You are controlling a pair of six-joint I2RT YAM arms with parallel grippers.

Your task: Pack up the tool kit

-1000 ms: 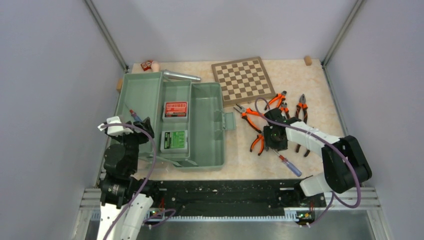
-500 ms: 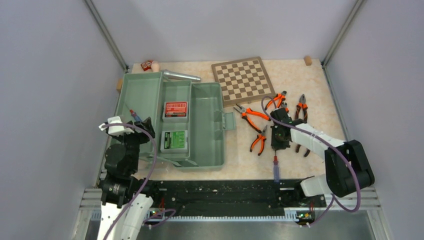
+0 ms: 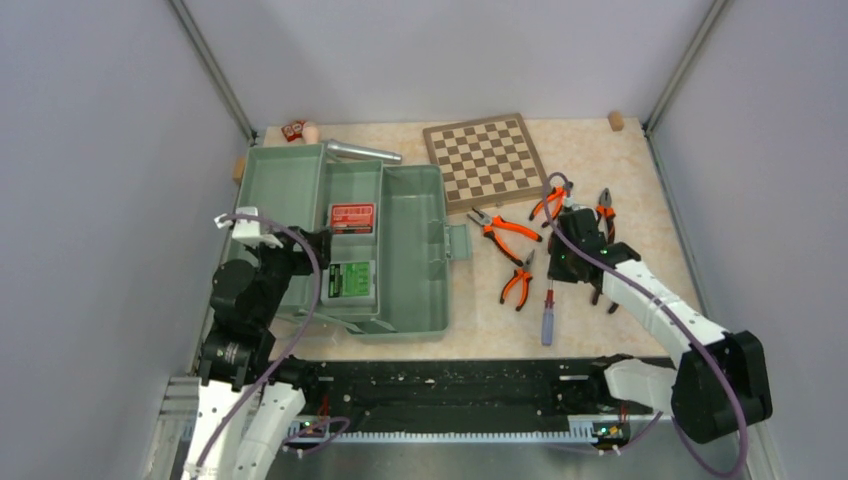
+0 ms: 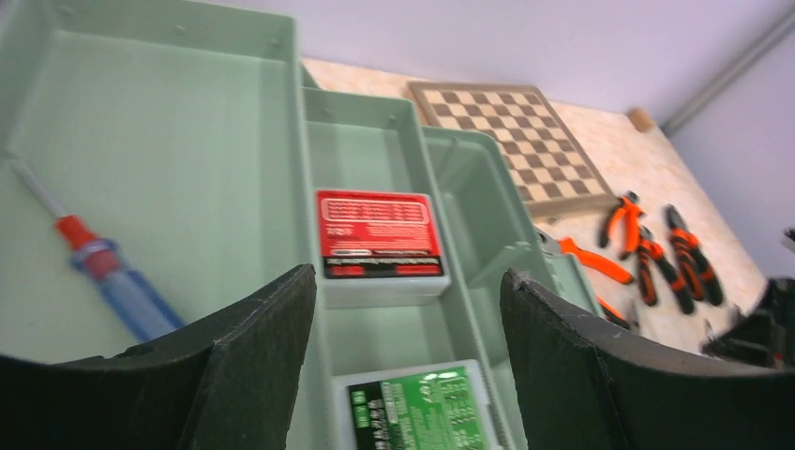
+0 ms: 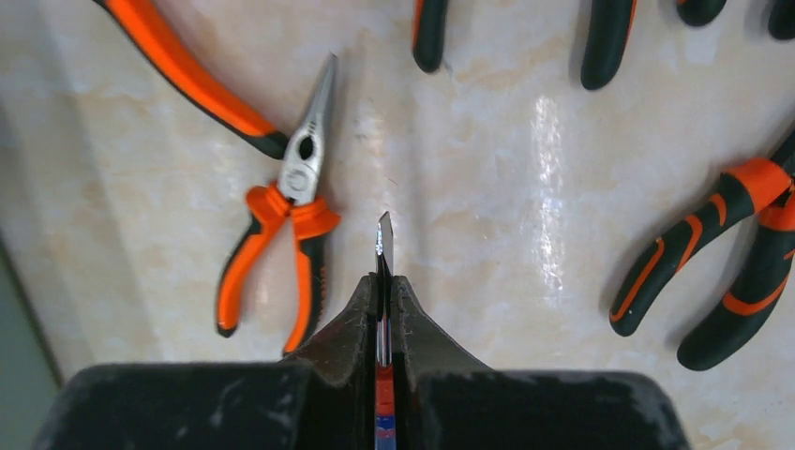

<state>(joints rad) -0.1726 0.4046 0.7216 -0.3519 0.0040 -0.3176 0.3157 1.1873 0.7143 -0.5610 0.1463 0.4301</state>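
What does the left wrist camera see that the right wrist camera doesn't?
Only the left wrist view: the inside of the green toolbox, red bit case, green bit case, a screwdriver lying inside, and the chessboard. Only the right wrist view: the right gripper pinched shut on a second screwdriver. Both: orange-handled pliers on the table.

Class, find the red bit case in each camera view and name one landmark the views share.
Top external: red bit case in the open toolbox, just beyond the green case.
Left wrist: near picture centre, above the green case.
Right wrist: not in it.
Shared landmark: the orange-handled pliers, visible in all three.
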